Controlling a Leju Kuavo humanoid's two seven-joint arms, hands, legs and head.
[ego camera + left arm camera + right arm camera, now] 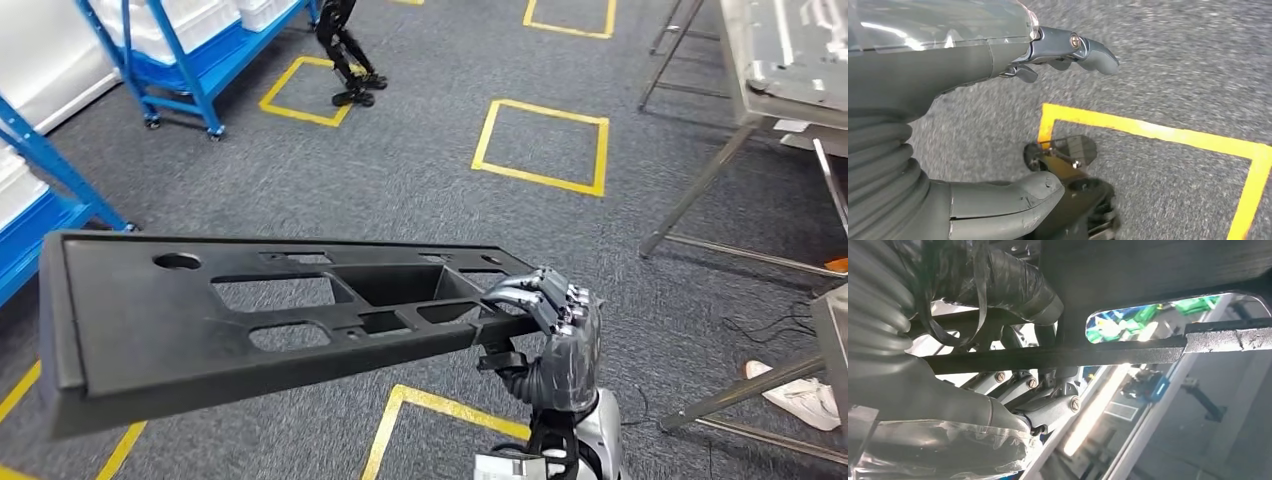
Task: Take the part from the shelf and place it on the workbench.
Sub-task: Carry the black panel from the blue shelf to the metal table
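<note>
The robot's right hand grasps one end of a long black plastic part, holding it level above grey carpeted floor. The left hand hangs released, fingers apart. Blue shelf carries white bins; their contents cannot be seen.

Black part, grey robot hand, grey speckled carpet w/ yellow tape squares, blue shelf.

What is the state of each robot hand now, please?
Left robot hand: open, holding nothing, hanging over the floor.
Right robot hand: closed on one end of the black part, holding it up.
</note>
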